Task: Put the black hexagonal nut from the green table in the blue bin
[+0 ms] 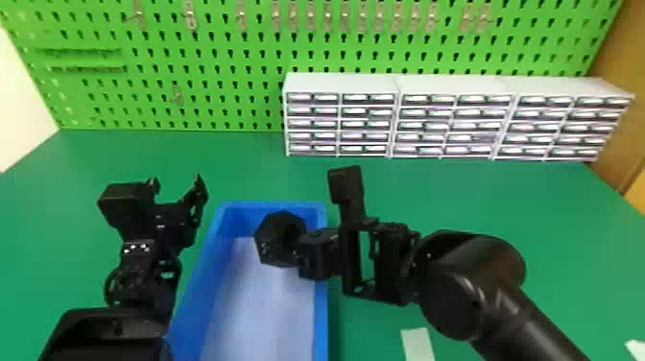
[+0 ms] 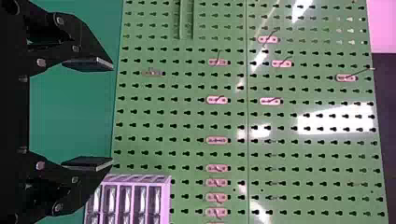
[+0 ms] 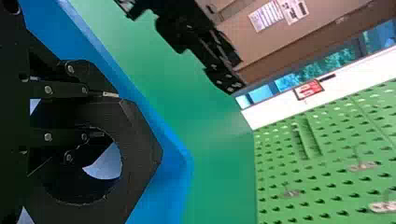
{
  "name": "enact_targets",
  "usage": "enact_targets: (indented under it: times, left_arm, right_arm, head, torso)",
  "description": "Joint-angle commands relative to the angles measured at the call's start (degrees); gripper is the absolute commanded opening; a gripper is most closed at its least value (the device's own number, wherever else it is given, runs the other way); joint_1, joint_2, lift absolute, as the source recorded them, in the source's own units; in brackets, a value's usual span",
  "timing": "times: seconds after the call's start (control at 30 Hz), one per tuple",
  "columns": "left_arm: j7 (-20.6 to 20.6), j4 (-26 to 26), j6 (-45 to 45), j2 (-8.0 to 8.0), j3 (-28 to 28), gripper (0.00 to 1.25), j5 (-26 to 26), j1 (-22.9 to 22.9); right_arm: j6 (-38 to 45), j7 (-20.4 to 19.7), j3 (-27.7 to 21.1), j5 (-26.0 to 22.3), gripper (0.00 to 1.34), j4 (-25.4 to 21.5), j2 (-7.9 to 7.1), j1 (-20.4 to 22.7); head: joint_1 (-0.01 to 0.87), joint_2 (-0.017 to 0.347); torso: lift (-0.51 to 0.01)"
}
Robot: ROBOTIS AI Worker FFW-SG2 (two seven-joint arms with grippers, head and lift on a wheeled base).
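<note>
The black hexagonal nut (image 1: 269,252) hangs over the far part of the blue bin (image 1: 327,307), held by my right gripper (image 1: 303,249). In the right wrist view the nut (image 3: 140,140) has its wall pinched between the fingers of my right gripper (image 3: 108,115), with one finger at its round hole. A blue wall of the bin (image 3: 180,196) lies beyond it. My left gripper (image 1: 175,180) stands open to the left of the bin; in the left wrist view, the same left gripper (image 2: 112,114) has nothing between its fingers.
White drawer cabinets (image 1: 340,84) stand at the back right of the green table (image 1: 230,163), before a green pegboard (image 1: 216,53). A pale strip (image 1: 417,343) lies right of the bin, below the right arm. Another pale piece (image 1: 636,351) is at the right edge.
</note>
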Motion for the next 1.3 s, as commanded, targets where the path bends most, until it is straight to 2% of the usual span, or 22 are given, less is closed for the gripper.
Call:
enact_targets:
  times: [0.0, 0.13, 0.2, 0.23, 0.3, 0.4, 0.47, 0.5, 1.27]
  left_arm:
    - [0.00, -0.05, 0.00, 0.04, -0.08, 0.72, 0.00, -0.12]
    - [0.00, -0.05, 0.00, -0.05, -0.17, 0.72, 0.00, -0.12]
    - [0.00, -0.05, 0.00, -0.05, -0.17, 0.73, 0.00, -0.12]
    - [0.00, -0.05, 0.00, 0.04, -0.17, 0.72, 0.00, -0.12]
    - [0.00, -0.05, 0.00, -0.05, -0.17, 0.73, 0.00, -0.12]
    - [0.00, -0.05, 0.00, 0.04, -0.17, 0.73, 0.00, -0.12]
    - [0.00, -0.05, 0.00, 0.04, -0.17, 0.73, 0.00, -0.12]
    - [0.00, -0.05, 0.00, 0.04, -0.17, 0.72, 0.00, -0.12]
    - [0.00, -0.05, 0.00, 0.04, -0.26, 0.72, 0.00, -0.12]
  right_arm:
    - [0.69, 0.00, 1.53, -1.84, 0.17, 1.17, -0.09, -0.30]
    - [1.30, 0.00, 1.88, -2.28, 0.17, 1.61, -0.09, -0.47]
    - [1.92, 0.00, 1.80, -2.20, 0.29, 1.79, -0.09, -0.65]
    - [2.36, 0.00, 1.71, -2.20, 0.38, 1.88, -0.09, -0.74]
    - [3.24, 0.00, 1.71, -2.02, 0.67, 1.88, -0.18, -0.91]
    - [3.59, 0.00, 1.71, -1.84, 1.03, 1.88, -0.26, -1.09]
    - [3.68, 0.00, 1.71, -1.58, 1.20, 1.88, -0.26, -1.17]
    - [3.68, 0.00, 1.71, -1.49, 1.23, 1.88, -0.26, -1.17]
    - [5.96, 0.09, -0.75, 0.09, 1.23, 1.70, -0.44, -1.17]
  head:
    - [0.657, 0.057]
    - [0.657, 0.057]
    - [0.657, 0.057]
    - [0.657, 0.057]
    - [0.657, 0.057]
    - [0.657, 0.057]
    - [0.657, 0.057]
    - [0.657, 0.057]
    - [0.657, 0.057]
  torso:
    - [-0.095]
    - [-0.095]
    - [-0.095]
    - [-0.095]
    - [-0.095]
    - [-0.095]
    - [-0.095]
    - [-0.095]
    - [-0.095]
